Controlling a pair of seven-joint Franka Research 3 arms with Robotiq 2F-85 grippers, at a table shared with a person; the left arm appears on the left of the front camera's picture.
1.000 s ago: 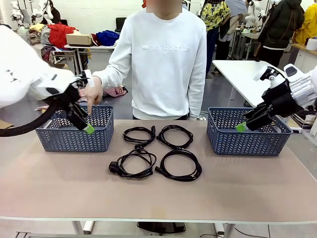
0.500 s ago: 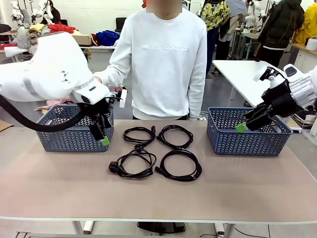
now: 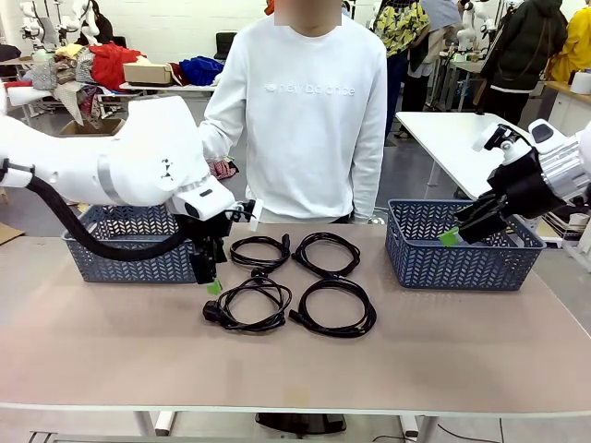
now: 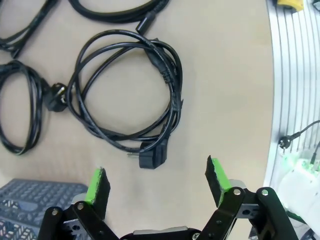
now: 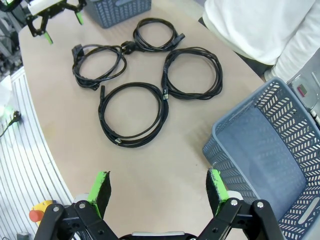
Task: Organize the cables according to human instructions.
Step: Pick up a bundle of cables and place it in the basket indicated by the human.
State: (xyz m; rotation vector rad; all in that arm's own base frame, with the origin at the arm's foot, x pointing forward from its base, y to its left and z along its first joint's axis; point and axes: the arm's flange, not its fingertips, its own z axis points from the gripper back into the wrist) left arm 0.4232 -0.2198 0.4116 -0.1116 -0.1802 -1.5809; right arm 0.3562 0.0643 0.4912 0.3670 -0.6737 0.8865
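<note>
Both grippers wide open; our left gripper (image 3: 210, 277) is down by the cables, and our right gripper (image 3: 453, 236) is at its basket.

Our left gripper points fingers-down with its jaws spread wide, just beside the near-left cable (image 3: 216, 314); in the left wrist view that coil's plug lies on the table (image 3: 425, 355) just ahead of the green pads (image 4: 98, 186); the four cables (image 3: 334, 330) lie as separate coils, two by two, at the table's middle, between the left basket (image 3: 120, 263) and the right basket (image 3: 452, 266); our right gripper hangs spread wide over the right basket's near-left rim; a person (image 3: 305, 129) in white stands across from us.
</note>
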